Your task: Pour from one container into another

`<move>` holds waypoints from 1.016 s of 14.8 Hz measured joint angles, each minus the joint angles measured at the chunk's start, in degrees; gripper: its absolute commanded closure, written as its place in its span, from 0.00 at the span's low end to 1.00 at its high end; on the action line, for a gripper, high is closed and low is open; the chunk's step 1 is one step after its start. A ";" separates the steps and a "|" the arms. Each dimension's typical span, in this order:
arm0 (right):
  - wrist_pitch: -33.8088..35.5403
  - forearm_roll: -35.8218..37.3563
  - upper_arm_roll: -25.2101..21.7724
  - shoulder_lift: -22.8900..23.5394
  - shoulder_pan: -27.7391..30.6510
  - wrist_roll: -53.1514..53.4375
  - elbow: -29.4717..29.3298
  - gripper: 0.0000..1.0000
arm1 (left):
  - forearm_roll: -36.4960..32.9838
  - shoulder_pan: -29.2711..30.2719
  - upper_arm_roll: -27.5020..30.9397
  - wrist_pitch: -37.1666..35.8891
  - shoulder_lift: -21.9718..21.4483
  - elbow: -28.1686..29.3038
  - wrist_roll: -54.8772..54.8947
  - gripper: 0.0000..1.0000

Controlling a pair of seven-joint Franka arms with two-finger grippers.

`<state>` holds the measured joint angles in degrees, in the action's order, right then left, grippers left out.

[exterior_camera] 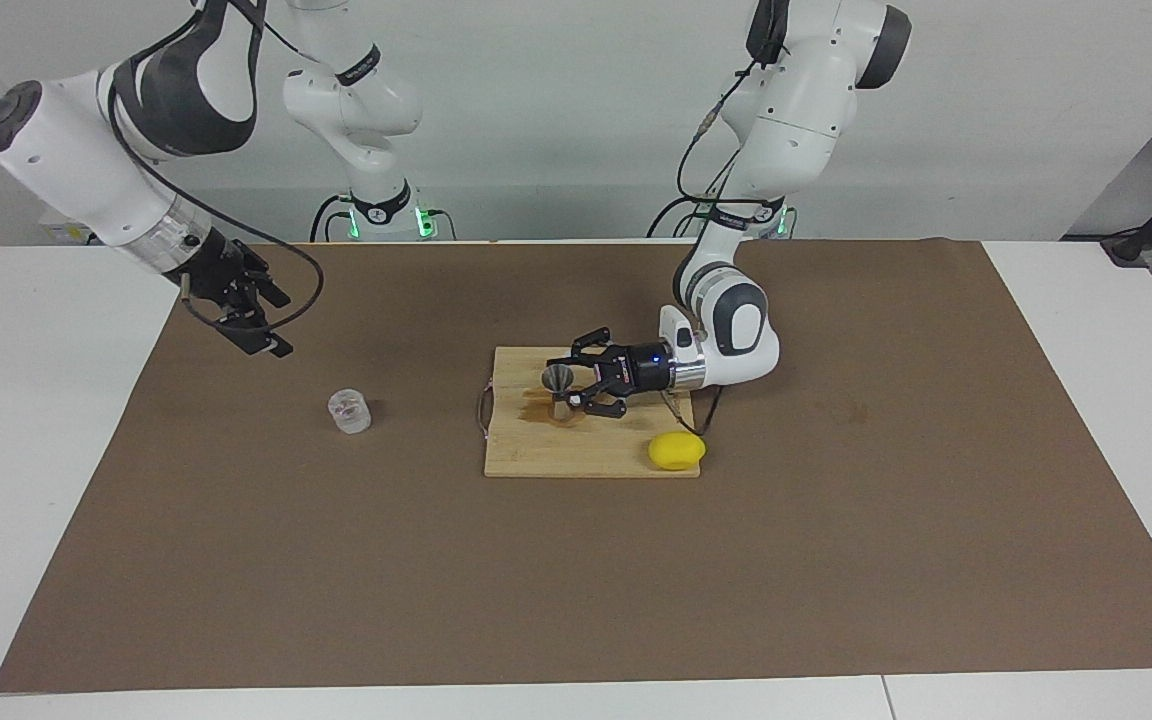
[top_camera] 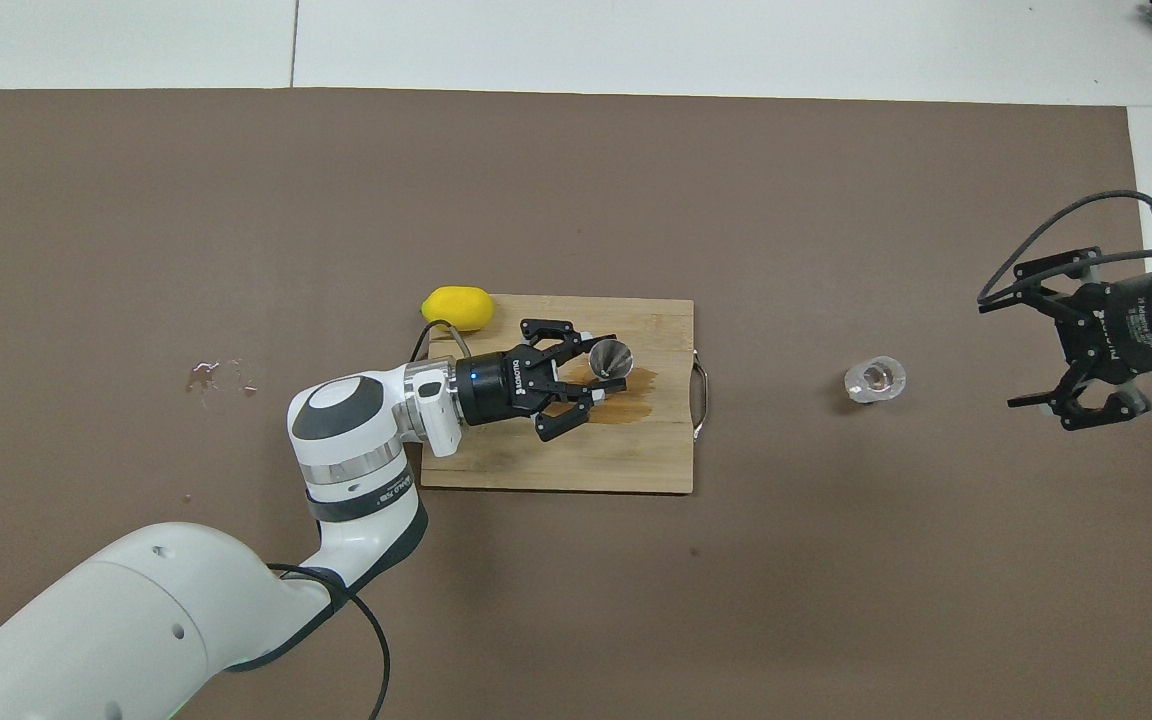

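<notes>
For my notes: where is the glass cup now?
The glass cup stands alone on the brown mat, beside the cutting board's handle end, toward the right arm's end of the table.

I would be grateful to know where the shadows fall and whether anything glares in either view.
Facing view: soft, even light; the glass cup casts a faint shadow on the brown mat. Overhead view: the jigger shows a bright sheen; the cup is pale, with no harsh glare.

We see a silvery metal jigger [exterior_camera: 559, 390] with a dull sheen on a pale, grainy wooden board [exterior_camera: 591, 455] bearing a wet brown stain [top_camera: 626, 385]. The clear glass cup [exterior_camera: 349, 411] looks thick and glossy. Matt brown paper [exterior_camera: 576, 580] covers the smooth white counter [exterior_camera: 46, 420]. The lemon [exterior_camera: 677, 451] is waxy.
</notes>
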<state>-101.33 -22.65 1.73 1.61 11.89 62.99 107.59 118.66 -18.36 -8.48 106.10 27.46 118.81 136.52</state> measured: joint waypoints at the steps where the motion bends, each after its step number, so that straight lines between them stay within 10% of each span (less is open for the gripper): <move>1: -0.57 -1.89 -0.02 1.51 1.42 0.04 0.62 0.00 | 0.08 -0.06 0.00 0.06 -0.01 0.00 0.04 0.71; 5: -5.12 -7.85 -0.06 7.18 4.60 -0.15 3.62 0.00 | 0.12 -0.15 0.00 0.08 -0.02 0.01 0.17 0.65; 6: -6.18 -8.86 -0.06 8.12 4.68 -0.63 4.49 0.00 | 0.12 -0.16 0.00 0.07 -0.02 0.01 0.53 0.52; 7: -7.23 -10.26 -0.06 9.12 4.83 -1.91 5.22 0.00 | 0.12 -0.18 -0.03 0.02 -0.03 0.08 1.16 0.01; 15: -13.48 -17.86 -0.04 17.28 5.66 -16.09 8.45 0.00 | 0.08 -0.06 0.74 0.31 -0.05 1.29 3.37 0.00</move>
<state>-114.81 -40.52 1.69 18.88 17.54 46.90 116.04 118.74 -18.42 -7.73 106.41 27.41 120.10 139.89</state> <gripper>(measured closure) 0.000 0.000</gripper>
